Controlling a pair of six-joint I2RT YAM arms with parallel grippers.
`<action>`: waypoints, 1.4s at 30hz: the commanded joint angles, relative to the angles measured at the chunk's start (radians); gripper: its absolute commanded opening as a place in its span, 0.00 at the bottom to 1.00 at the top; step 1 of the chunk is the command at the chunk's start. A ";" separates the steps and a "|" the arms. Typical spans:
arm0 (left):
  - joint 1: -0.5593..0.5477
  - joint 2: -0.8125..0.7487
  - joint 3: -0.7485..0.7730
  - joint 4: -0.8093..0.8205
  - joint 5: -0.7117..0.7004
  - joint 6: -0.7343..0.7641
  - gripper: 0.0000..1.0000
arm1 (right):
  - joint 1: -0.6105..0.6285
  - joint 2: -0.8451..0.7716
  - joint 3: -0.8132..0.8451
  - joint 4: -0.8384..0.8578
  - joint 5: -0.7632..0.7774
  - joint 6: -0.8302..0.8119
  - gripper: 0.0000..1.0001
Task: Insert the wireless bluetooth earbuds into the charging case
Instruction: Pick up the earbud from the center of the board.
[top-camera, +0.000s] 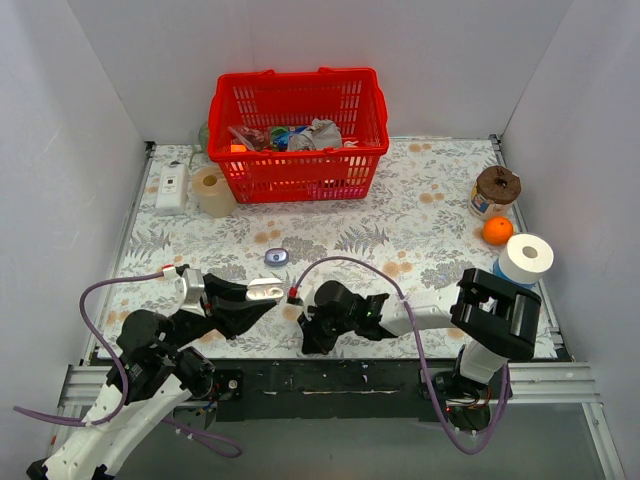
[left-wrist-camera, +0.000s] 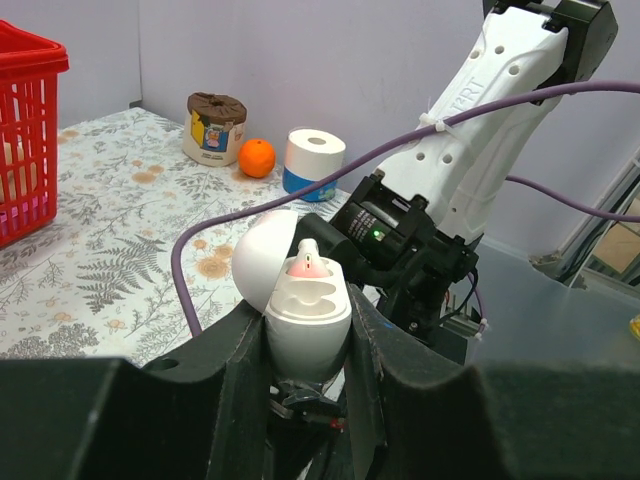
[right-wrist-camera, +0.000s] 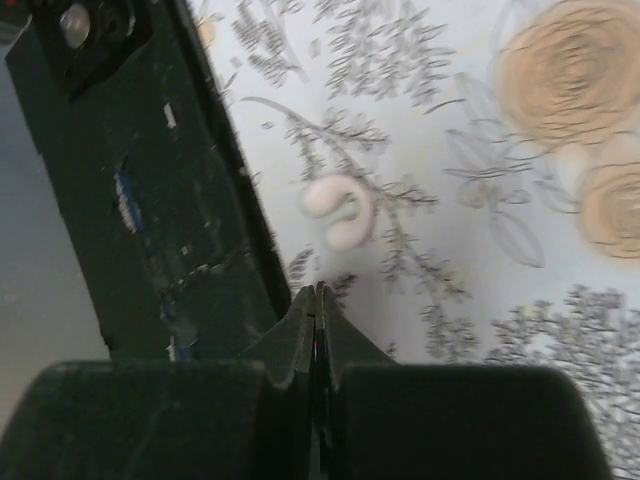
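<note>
One earbud (left-wrist-camera: 307, 266) seated in open white case (left-wrist-camera: 305, 322), left fingers (left-wrist-camera: 238, 385) gripping it, right fingers (right-wrist-camera: 296, 335) closed.

Open white charging case (left-wrist-camera: 305, 318) holds one pink earbud (left-wrist-camera: 308, 266); second earbud (right-wrist-camera: 340, 212) lies on tablecloth (right-wrist-camera: 470, 150).

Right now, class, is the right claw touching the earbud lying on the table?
Apart. The right wrist view shows the right claw shut, with bare patterned cloth between its tips and the pale pink earbud.

The loose earbud (right-wrist-camera: 338, 212) is blurred; jaws hide part of the charging case (left-wrist-camera: 305, 312).
</note>
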 joint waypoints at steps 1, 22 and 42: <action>-0.002 0.016 0.017 0.015 -0.002 0.015 0.00 | 0.061 0.020 0.024 -0.034 -0.051 -0.003 0.01; -0.002 0.017 0.033 -0.002 0.009 0.012 0.00 | 0.009 0.055 0.088 0.000 -0.110 -0.016 0.01; -0.002 0.022 0.031 0.003 0.015 0.009 0.00 | -0.019 0.081 0.090 -0.026 -0.094 -0.039 0.01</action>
